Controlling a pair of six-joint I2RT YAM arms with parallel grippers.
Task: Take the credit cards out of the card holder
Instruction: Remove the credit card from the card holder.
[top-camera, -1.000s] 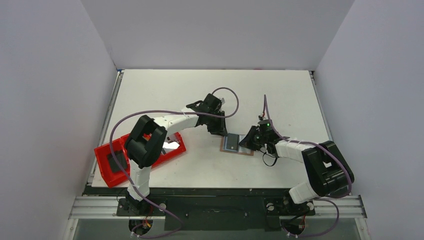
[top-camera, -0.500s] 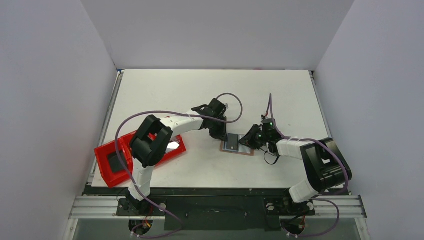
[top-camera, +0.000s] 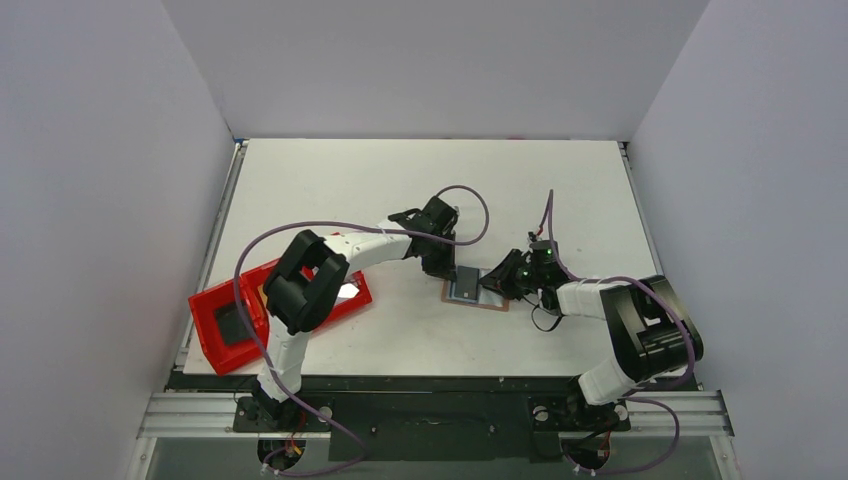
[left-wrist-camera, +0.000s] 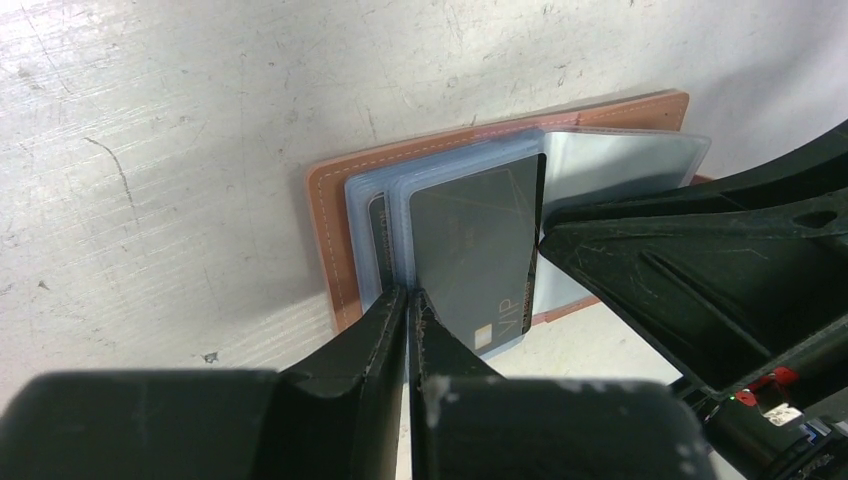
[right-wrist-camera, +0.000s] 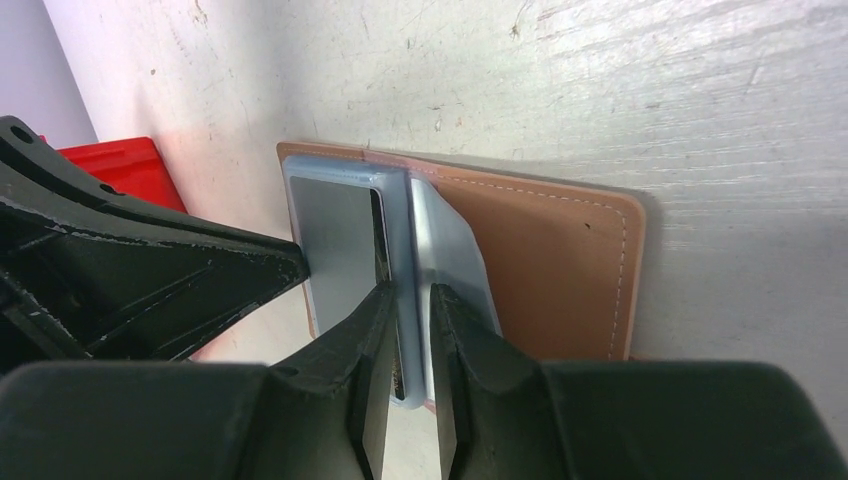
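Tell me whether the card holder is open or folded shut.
Open. The card holder lies spread flat on the table, pale blue sleeves fanned up, a dark card tucked in one.

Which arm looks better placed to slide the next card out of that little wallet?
Left, probably. The left gripper is pinched shut at the edge of a plastic sleeve in the card holder, ready to pull. The right gripper is only slightly open at a plastic sleeve.

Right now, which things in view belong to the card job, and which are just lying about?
Job: card holder, credit card, left gripper, right gripper.
Lying about: red tray, black item inside it.
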